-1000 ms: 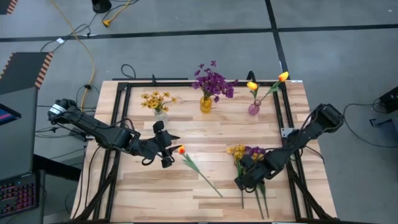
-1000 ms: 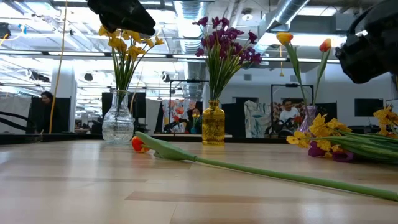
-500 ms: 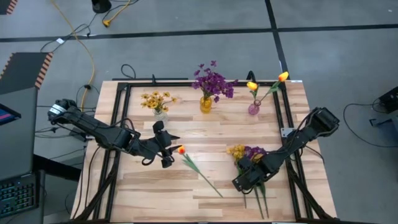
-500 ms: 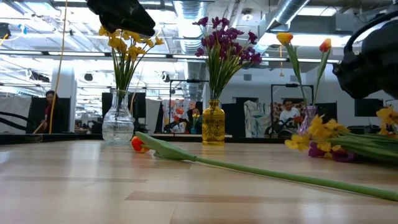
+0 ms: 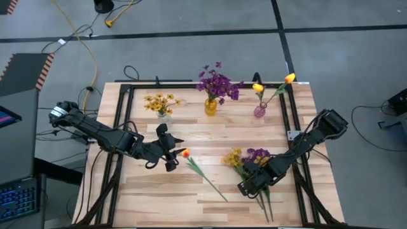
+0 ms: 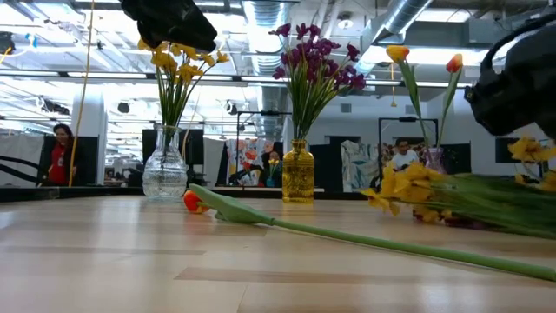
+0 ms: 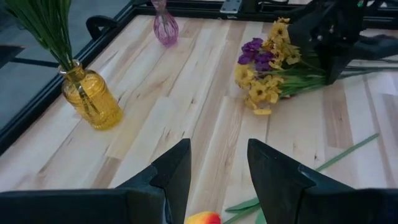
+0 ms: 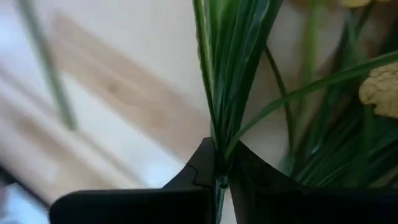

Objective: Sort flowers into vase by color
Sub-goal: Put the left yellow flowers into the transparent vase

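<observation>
Loose yellow flowers (image 5: 232,158) and purple flowers (image 5: 258,154) lie at the near right, with my right gripper (image 5: 253,183) shut on green stems just behind the blossoms. An orange tulip (image 5: 185,153) lies on its side mid-table, its stem (image 5: 210,180) running toward the near edge. My left gripper (image 5: 173,153) hovers open beside the tulip's head (image 7: 202,218), touching nothing. At the back stand a clear vase (image 5: 163,117) with yellow flowers, an amber vase (image 5: 210,106) with purple ones and a pink vase (image 5: 259,111) with tulips. My right gripper pinches a sheaf of green stems and blade leaves (image 8: 219,144) between its two fingers, about midway along the loose flowers. The fingers come from above, slanting, and lie across the stems. The yellow blossom end (image 6: 408,184) stands slightly off the table; the stem ends (image 5: 266,211) trail toward the near edge.
A black metal frame (image 5: 121,127) runs around the wooden tabletop. People and furniture show in the room beyond the far edge in the low view. Bare wood lies between the tulip and the three vases (image 5: 210,130).
My right gripper has shut on the loose flowers' stems. The yellow blossom end has swung toward the table's left and risen a little, drawing apart from the purple blossoms.
</observation>
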`<state>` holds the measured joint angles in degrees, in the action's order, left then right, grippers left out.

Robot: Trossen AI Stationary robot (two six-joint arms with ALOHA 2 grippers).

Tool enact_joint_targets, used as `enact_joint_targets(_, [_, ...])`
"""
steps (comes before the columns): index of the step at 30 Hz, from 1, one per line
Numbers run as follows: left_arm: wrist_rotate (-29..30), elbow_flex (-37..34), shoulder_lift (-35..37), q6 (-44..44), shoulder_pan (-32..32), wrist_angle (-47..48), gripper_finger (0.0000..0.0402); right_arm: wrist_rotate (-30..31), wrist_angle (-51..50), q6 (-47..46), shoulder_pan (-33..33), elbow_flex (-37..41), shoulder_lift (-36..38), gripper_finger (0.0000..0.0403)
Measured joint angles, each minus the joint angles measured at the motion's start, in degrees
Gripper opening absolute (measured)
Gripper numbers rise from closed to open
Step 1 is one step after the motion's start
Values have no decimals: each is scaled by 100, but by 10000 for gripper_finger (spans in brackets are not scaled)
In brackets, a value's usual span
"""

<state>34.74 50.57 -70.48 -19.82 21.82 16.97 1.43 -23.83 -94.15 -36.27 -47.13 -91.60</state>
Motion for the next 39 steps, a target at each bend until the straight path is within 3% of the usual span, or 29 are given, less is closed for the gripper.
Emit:
enact_joint_targets(11, [-47, 0, 0, 11, -3, -84, 152, 189, 39, 183, 0, 0, 765, 57])
enact_joint_targets(19, [-306, 0, 0, 5, -4, -390, 183, 1219, 46, 945, 2, 0, 1399, 56])
enact_joint_targets(28, [-594, 0, 0, -139, -115, -847, 233, 2730, 418, 2905, 2, -2, 1703, 56])
enact_joint_targets(39, [-886, 8, -191, 57, -268, -1847, 237, 4121, 1821, 5947, 70, -2, 1703, 56])
